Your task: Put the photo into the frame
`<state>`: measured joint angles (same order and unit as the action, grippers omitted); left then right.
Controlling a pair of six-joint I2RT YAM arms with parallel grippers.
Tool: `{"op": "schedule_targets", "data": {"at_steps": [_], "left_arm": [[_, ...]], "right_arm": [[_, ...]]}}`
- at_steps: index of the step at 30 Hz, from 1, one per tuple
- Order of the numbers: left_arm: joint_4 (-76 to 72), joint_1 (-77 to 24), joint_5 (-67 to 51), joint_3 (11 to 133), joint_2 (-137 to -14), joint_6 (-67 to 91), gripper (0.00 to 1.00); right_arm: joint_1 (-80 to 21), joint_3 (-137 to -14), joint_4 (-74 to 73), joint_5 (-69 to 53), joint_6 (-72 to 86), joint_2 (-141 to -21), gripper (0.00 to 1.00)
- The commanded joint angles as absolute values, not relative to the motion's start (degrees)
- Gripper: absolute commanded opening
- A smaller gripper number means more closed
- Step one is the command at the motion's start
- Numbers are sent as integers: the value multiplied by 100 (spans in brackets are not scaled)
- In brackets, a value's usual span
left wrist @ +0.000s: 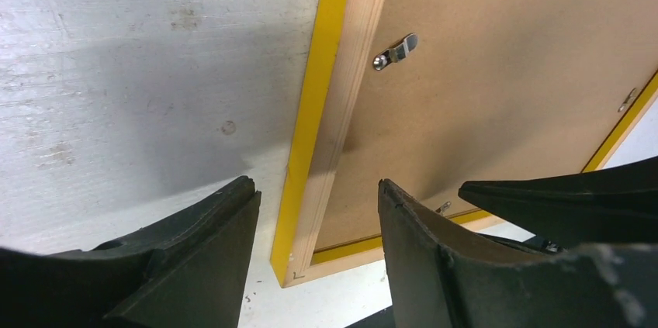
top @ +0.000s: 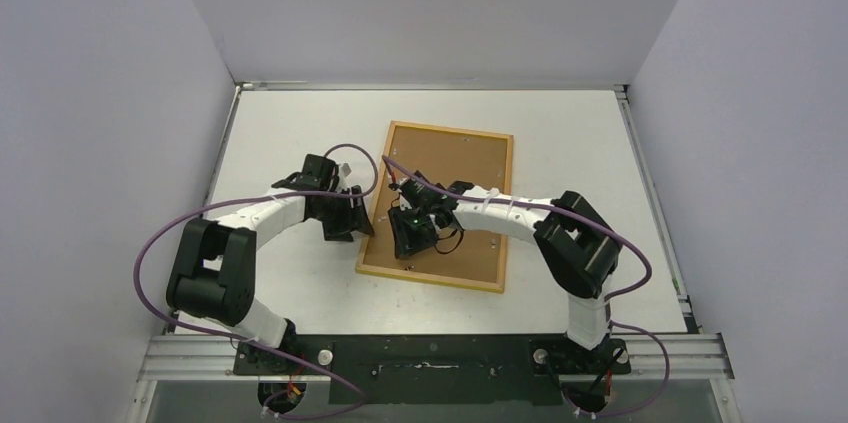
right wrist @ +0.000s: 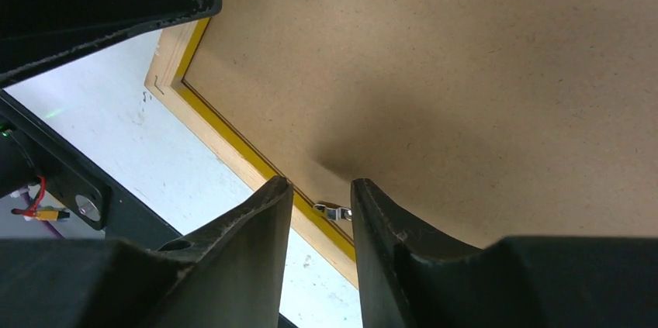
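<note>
With right end effector [right wrist: 322, 184] narrowly open around the clip [right wrist: 330, 208], pinch squarely, swivel gently, and brace the frame [left wrist: 306, 111] with half-open, empty left end effector [left wrist: 316, 188].

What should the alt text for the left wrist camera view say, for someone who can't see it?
The left gripper, open, straddles a corner of a yellow-fronted frame lying face down on a white table. The frame's light-wood back holds a brown backing board with a small metal clip.

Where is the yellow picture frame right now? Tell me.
In the top view the thin rectangular yellow-fronted wooden frame lies back-up at centre, the left pincer at its left edge and the right pincer over its near end.
</note>
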<state>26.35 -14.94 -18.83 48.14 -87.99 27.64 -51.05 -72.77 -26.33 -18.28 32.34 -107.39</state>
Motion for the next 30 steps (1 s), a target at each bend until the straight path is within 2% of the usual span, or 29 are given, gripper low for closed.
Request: {"op": "schedule_targets", "data": {"at_steps": [1,3,10,18,30], "left_arm": [[2411,-1538,-1983,4749,-8936,2692,54],[2327,-1547,-1978,4680,-8959,2722,51],[2362,-1551,-2052,4666,-9281,2654,40],[2382,-1547,-1993,4600,-9413,2709,30],[2630,-1523,-1645,4681,-9609,2815,25]], "right_arm": [[-5071,-7559,-2672,-2186,2970,-10797,31],[-5069,-7499,-2652,-2469,2880,-10853,26],[-5071,-7389,-2709,-2750,2820,-11007,19],[-5073,-7285,-2771,-2811,2750,-11074,20],[-5107,-7157,-3106,-3028,2617,-11030,23]]}}
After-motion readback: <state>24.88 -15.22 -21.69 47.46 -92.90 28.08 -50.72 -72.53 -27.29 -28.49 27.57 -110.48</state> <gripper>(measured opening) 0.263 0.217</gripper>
